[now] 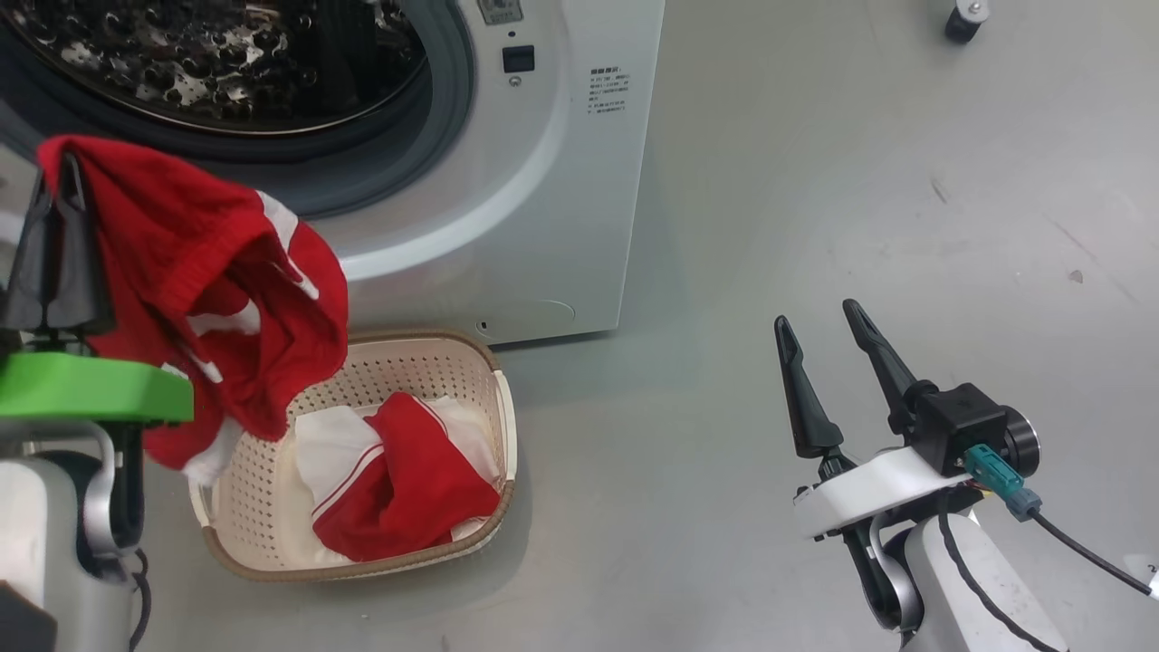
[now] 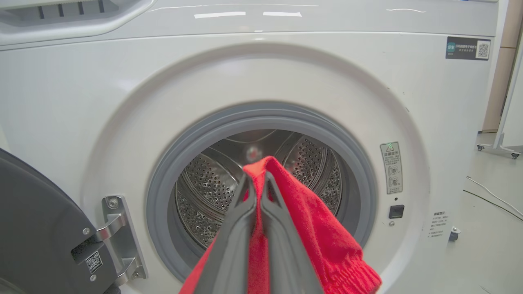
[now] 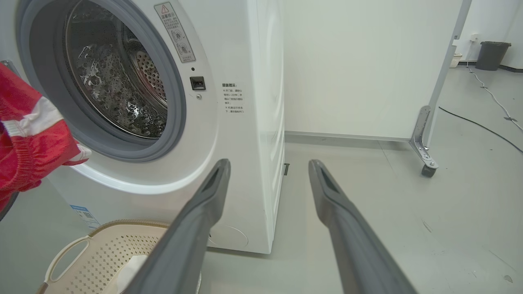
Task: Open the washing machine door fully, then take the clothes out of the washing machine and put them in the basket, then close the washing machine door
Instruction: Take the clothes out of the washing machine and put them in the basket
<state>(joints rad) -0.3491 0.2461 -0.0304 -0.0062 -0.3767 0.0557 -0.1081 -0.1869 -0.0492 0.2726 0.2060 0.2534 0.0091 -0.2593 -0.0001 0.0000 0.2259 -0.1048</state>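
My left gripper (image 1: 56, 181) is shut on a red garment with white stripes (image 1: 226, 299) that hangs above the left end of the basket (image 1: 493, 380). In the left wrist view the gripper (image 2: 257, 177) pinches the red cloth (image 2: 322, 237) in front of the washing machine's (image 2: 81, 102) open porthole, where only the bare steel drum (image 2: 204, 192) shows. The washing machine door (image 2: 36, 228) stands swung open at the left. Another red and white garment (image 1: 407, 489) lies in the cream basket (image 3: 94, 253). My right gripper (image 1: 815, 317) is open over the floor, right of the machine (image 1: 561, 181).
Grey floor spreads to the right of the washing machine (image 3: 245, 143). A white wheeled partition (image 3: 425, 151) stands at the back right, with a cable (image 3: 482, 126) on the floor and a dark bin (image 3: 494, 55) beyond. A caster (image 1: 964, 18) shows at the head view's top right.
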